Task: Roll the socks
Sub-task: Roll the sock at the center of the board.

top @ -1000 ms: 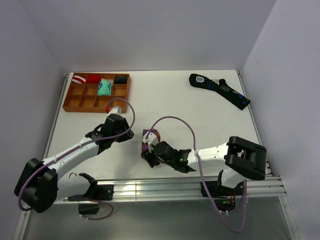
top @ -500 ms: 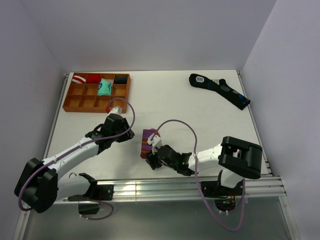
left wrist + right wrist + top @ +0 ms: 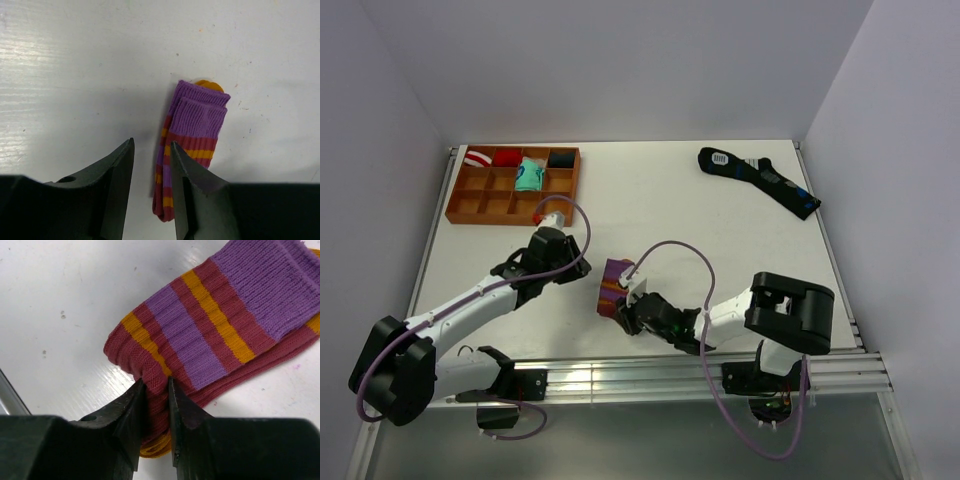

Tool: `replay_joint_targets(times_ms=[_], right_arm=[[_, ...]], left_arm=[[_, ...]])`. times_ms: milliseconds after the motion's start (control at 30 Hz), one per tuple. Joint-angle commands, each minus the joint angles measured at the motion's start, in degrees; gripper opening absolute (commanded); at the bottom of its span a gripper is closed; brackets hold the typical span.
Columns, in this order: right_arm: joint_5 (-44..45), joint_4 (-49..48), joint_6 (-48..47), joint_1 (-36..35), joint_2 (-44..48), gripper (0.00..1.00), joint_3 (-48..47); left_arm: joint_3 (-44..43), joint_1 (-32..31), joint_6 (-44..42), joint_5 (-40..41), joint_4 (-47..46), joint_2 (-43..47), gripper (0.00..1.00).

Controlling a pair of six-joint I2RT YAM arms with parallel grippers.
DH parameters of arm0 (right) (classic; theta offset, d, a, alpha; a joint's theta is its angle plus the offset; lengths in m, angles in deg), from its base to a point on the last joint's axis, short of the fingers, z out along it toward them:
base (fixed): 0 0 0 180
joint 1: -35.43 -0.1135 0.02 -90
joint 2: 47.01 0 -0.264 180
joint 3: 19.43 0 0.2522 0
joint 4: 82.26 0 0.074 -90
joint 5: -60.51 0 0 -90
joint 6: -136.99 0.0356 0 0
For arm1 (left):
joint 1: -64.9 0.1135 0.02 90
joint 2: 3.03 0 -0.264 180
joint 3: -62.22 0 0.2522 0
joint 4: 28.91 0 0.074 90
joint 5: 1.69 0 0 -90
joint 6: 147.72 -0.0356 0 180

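step: roll start | right gripper pinching maroon sock fold | left gripper ajar, empty | next: roll toward cuff

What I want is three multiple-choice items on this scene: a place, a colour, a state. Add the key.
1. The black sock lies on the table at its: A near left; B far right; C middle.
2. The cuff of the striped sock is: A purple; B green; C white.
3. The right gripper is: A open over bare table; B shut on the striped sock's fold; C holding the black sock.
Key: 1 B, it lies by the far right corner. 2 A, the left wrist view shows purple. 3 B, its fingers pinch the maroon fold.
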Motion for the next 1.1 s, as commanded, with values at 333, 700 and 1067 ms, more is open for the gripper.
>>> replay_joint_targets(times_ms=[333,700,1067], right_arm=[[-23.4,27.4,2.7,8.7,2.6,0.29,-8.8],[-45.2,45.9,0.1,19.9,-4.5,0.29,-24.6],[-60.2,62.1,-3.4,26.3,-14.8,0.3,-35.8]], left_arm=[[12.4,-0.7,2.2,-3.8,-20.0,11.2,0.43],[24.0,-5.4,1.5,-2.6,-33.8,21.0,0.44],[30.8,-11.2,-3.1,1.8,-44.5,22.4,0.49]])
